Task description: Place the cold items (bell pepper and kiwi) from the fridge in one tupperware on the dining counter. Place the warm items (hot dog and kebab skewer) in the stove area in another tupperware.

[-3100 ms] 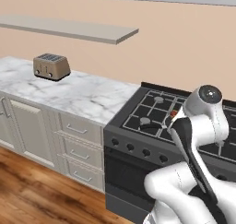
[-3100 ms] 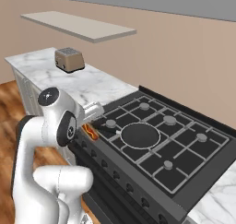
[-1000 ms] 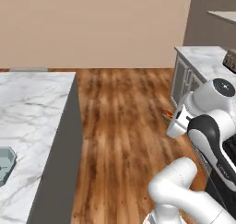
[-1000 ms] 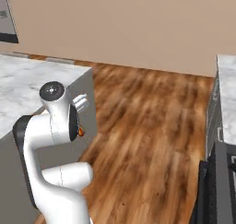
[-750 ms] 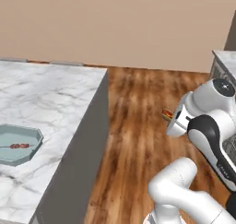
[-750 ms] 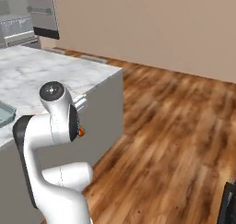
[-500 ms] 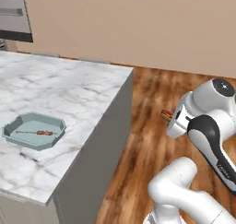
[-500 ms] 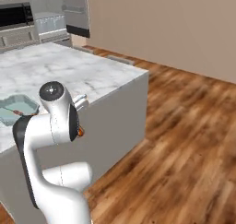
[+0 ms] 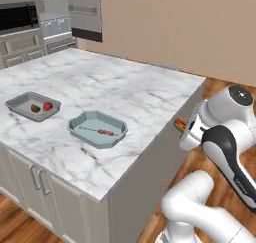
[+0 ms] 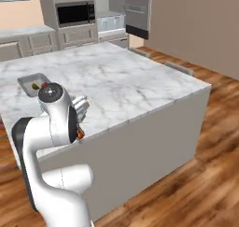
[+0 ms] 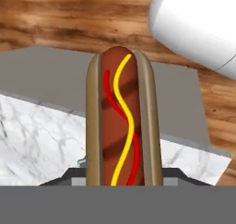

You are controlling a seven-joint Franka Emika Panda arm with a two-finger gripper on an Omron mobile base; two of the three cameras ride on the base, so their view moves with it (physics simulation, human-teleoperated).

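I've got the gripper point(image 9: 181, 127) clamped on the hot dog point(image 11: 123, 119); in the hand view the bun runs straight up from 6 o'clock toward 12, red and yellow squiggles along the sausage, fingertips hidden behind it. In the left base view only the hot dog's end pokes out at 9 o'clock from the hand, just off the counter's right edge, in front of its grey side panel. In the right base view I see just an orange bit of it under the wrist.

The dining counter point(image 9: 130, 92) sits at 9 to 10 o'clock from the gripper in the left base view. The teal tupperware point(image 9: 97, 129) is on it, well apart from the gripper at 9 o'clock, with the kebab skewer point(image 9: 102, 132) lying inside. The grey tupperware point(image 9: 33, 106) is further out at 9 o'clock, near the counter's left edge, holding the kiwi point(image 9: 35, 108) and the red bell pepper point(image 9: 47, 106) side by side; can't tell whether they touch.

Microwave point(image 9: 19, 18) is at 10 o'clock, beyond the counter, set in the cabinets.
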